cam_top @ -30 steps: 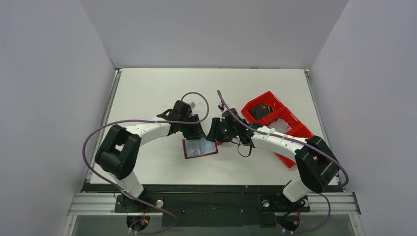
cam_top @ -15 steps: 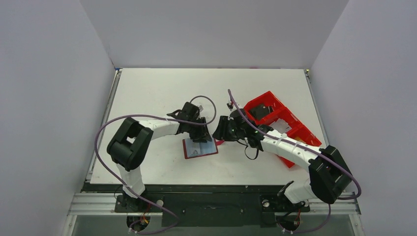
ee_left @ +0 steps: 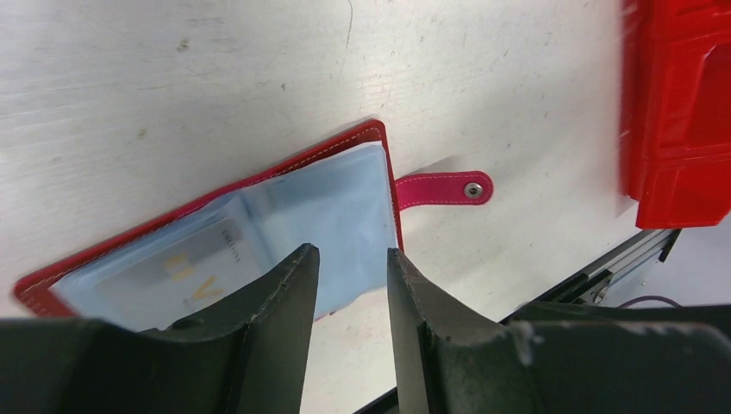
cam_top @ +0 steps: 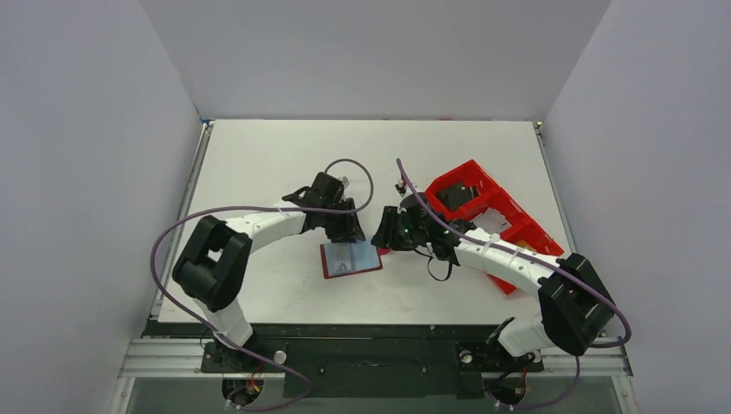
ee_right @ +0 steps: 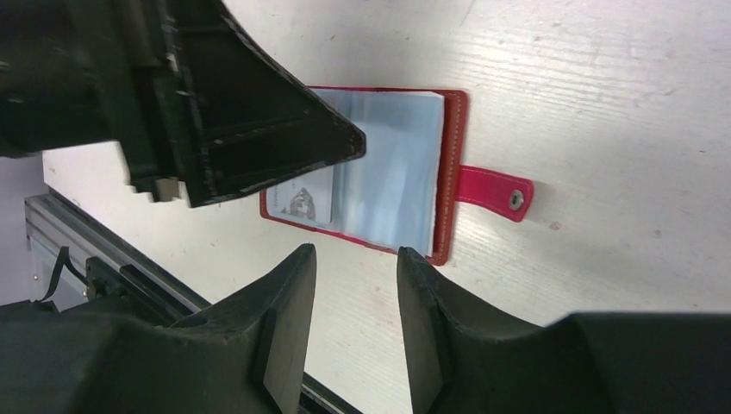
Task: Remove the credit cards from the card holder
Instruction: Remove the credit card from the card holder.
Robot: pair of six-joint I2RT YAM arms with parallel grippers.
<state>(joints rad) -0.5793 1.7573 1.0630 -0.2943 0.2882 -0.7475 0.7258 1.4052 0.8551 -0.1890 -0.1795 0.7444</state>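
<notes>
Bending inward, left arm [cam_top: 267, 226] and right arm [cam_top: 491, 250] lean over the open card holder [cam_top: 349, 260], jaws narrowly parted, empty.

Inside a robotics lab test cell, plain grey panels [cam_top: 86, 172] are enclosing a white table [cam_top: 259, 155] on three sides while a left arm [cam_top: 259, 226] and a right arm [cam_top: 500, 252], trailing purple cables [cam_top: 164, 241], are reaching out from an aluminium rail [cam_top: 172, 358] along the frame's bottom edge.
</notes>
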